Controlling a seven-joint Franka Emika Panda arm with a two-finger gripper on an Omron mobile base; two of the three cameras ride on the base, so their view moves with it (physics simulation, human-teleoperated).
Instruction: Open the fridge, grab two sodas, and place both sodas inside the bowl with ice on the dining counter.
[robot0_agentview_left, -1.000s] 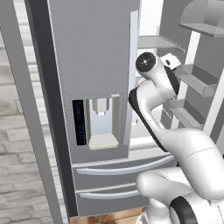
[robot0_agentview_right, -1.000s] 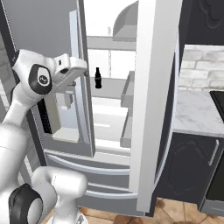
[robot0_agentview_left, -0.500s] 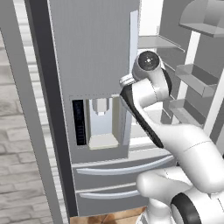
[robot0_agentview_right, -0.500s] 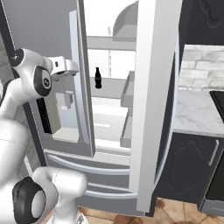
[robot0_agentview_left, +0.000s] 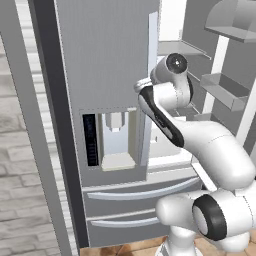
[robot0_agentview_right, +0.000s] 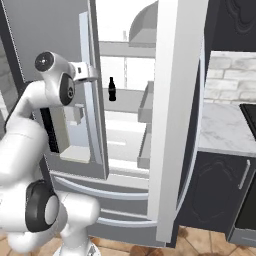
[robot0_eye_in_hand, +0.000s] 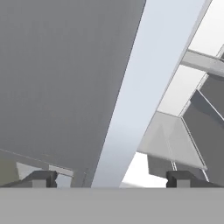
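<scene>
The fridge (robot0_agentview_left: 107, 75) stands with its left door shut and its right door (robot0_agentview_right: 175, 120) swung wide, so the white interior shows between them. The left door carries the water dispenser panel (robot0_agentview_left: 115, 142), and two lower drawers (robot0_agentview_left: 135, 197) with curved silver handles sit beneath it. The arm reaches up to the inner edge of the left door, and the tool (robot0_eye_in_hand: 111, 179) sits right at the pale handle strip (robot0_eye_in_hand: 135, 100) running along that edge. In the hand view its two dark fingertips (robot0_eye_in_hand: 41, 178) stand far apart, one on either side of the strip, and nothing is clamped between them; whether either one touches the strip cannot be told. Inside the fridge, a small dark bottle-shaped drink (robot0_agentview_right: 112, 90) stands upright on a far shelf (robot0_agentview_right: 125, 100), well apart from the tool. Grey door bins (robot0_agentview_left: 227, 90) line the open right door. To the right of the fridge, a marble worktop (robot0_agentview_right: 225, 130) lies over dark cabinets (robot0_agentview_right: 215, 192).
</scene>
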